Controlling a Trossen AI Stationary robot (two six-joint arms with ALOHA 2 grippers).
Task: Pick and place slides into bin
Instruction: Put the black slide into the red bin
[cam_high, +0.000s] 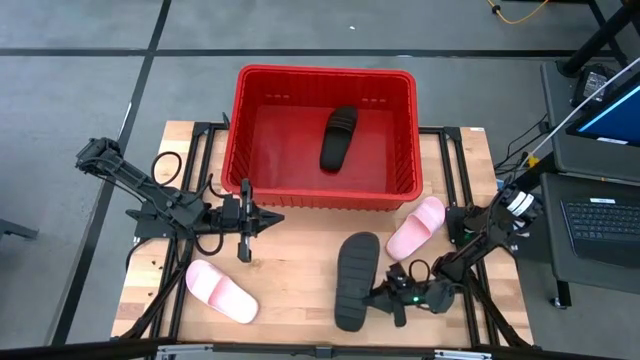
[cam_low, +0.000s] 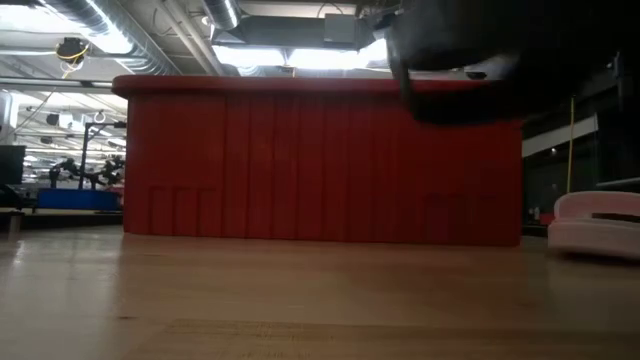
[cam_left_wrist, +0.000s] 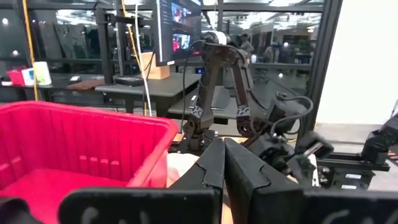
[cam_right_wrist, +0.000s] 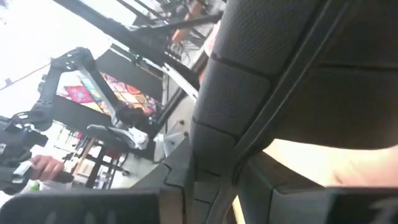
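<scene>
- The bin (cam_high: 325, 135), a red slotted crate, stands at the far middle of the wooden table (cam_high: 290, 275), and one black slide (cam_high: 338, 137) lies inside it, a little right of centre, lengthwise on the red floor.
- Nothing else shows inside the bin in the high view; in the low view its ribbed front wall (cam_low: 320, 165) fills the middle of the scene.
- A second black slide (cam_high: 356, 280) is held up over the table in front of the bin, right of centre, its long axis running roughly toward the bin.
- One pale pink slide (cam_high: 415, 227) rests near the bin's front right corner; it also shows at the edge of the low view (cam_low: 595, 225).
- The other pale pink slide (cam_high: 221, 291) lies on the left part of the table, well apart from the bin.
- The left claw (cam_high: 272, 218) hovers just in front of the bin's front wall, pointing right; in the left wrist view its fingers (cam_left_wrist: 211, 168) are pressed together with nothing between them, and the bin's rim (cam_left_wrist: 93, 121) is beside it.
- The right claw (cam_high: 378, 295) holds the black slide near its near end, lifted off the table; the right wrist view shows the black slide (cam_right_wrist: 298, 62) close against the claw, with dark fingers on either side of its edge, pinching it.
</scene>
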